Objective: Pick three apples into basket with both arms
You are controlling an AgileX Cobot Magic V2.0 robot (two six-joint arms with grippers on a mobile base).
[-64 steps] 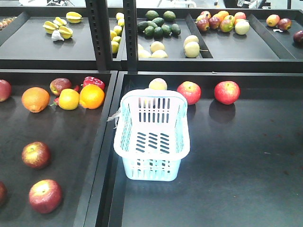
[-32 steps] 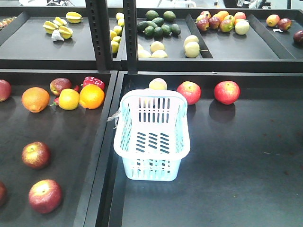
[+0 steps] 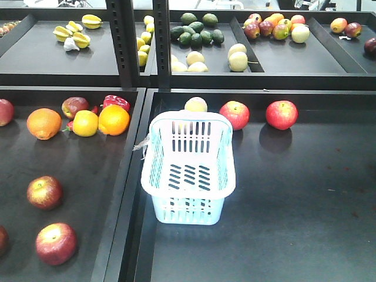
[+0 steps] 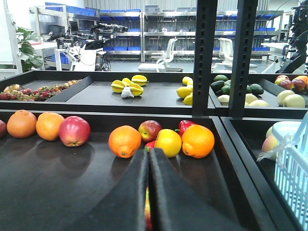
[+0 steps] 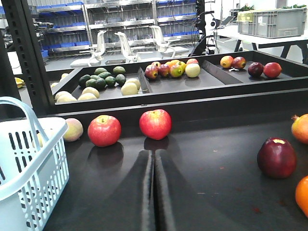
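Observation:
The pale blue basket (image 3: pixel 188 170) stands empty at the left end of the right-hand tray. Two red apples (image 3: pixel 234 114) (image 3: pixel 281 114) lie behind it to the right. In the left tray, two red apples (image 3: pixel 44 192) (image 3: pixel 56 243) lie near the front. Neither arm shows in the front view. My left gripper (image 4: pixel 148 161) is shut, pointing at the fruit cluster; a red-yellow sliver shows through its slit. My right gripper (image 5: pixel 154 156) is shut and empty, low over the tray, with one red apple (image 5: pixel 155 123) just ahead and another (image 5: pixel 104 130) to its left.
Oranges (image 3: pixel 44 123) (image 3: pixel 113 120), a yellow fruit (image 3: pixel 86 123), a red pepper (image 3: pixel 116 102) and an apple (image 3: pixel 74 106) crowd the left tray's back. A pale apple (image 3: pixel 195 104) sits behind the basket. A dark red apple (image 5: pixel 276 158) lies right. Upright posts (image 3: pixel 120 41) divide the upper shelves.

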